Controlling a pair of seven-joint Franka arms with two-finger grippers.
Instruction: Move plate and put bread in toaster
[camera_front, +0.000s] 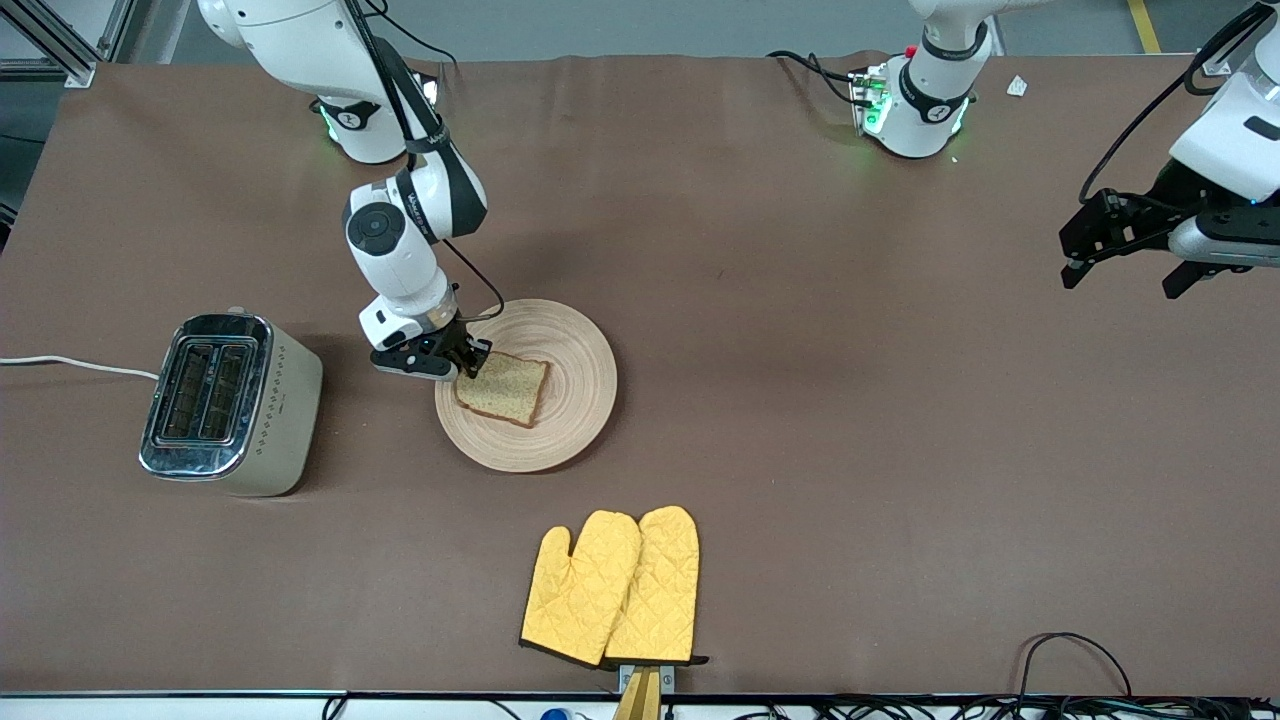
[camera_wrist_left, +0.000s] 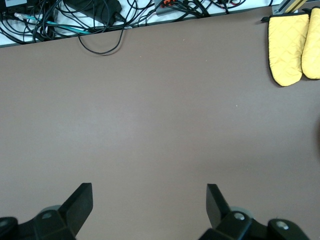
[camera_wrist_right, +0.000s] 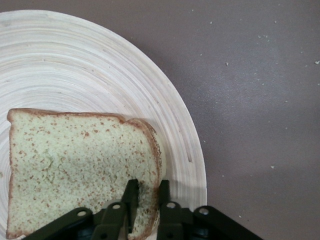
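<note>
— What are you seeing on the plate?

— I'm looking at a round, shallow wooden disc, light tan, with fine concentric grooves. The bread is lying on it, a squarish slice, speckled greenish-tan with a brown crust, on the part of the plate toward the toaster. My right gripper is pinching the slice's crust edge, the two dark fingers nearly closed, one on each face of the crust.

— And the toaster?

— It's sitting toward the right arm's end of the table, apart from the plate: cream-beige body with a dotted side, shiny chrome top, two slots, a white cord trailing off the edge.

— The other arm?

— It's waiting. The left gripper is hanging over bare tabletop at the left arm's end, its fingers spread wide and holding nothing.

— The surface?

— I'm seeing a matte brown cover on the table, with a few pale crumbs beside the plate. A pair of quilted yellow oven mitts is lying nearer the front camera than the plate, and black cables are bunching along that edge.
</note>
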